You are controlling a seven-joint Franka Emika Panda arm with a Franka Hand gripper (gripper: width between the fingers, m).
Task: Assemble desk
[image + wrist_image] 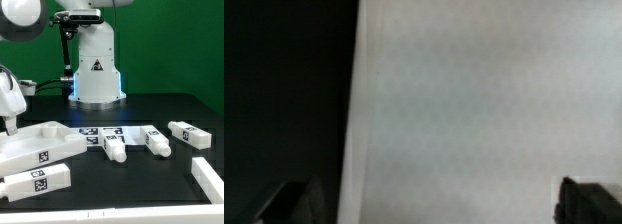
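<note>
The white desk top (40, 142) lies flat at the exterior view's left, with a tag on its near edge. One leg (36, 181) lies just in front of it. Three more legs (112, 148) (157, 141) (187, 133) lie in a row toward the exterior view's right. My gripper (8, 118) hangs over the desk top's left end, partly cut off by the frame edge. In the wrist view the desk top's white face (473, 100) fills most of the picture, very close. The gripper (445, 205) is open, with dark fingertips (592, 200) far apart at both sides.
The marker board (100, 131) lies flat behind the loose legs. The robot's white base (97, 65) stands at the back middle. A white part (210, 176) sits at the exterior view's lower right edge. The table surface (150, 105) is black.
</note>
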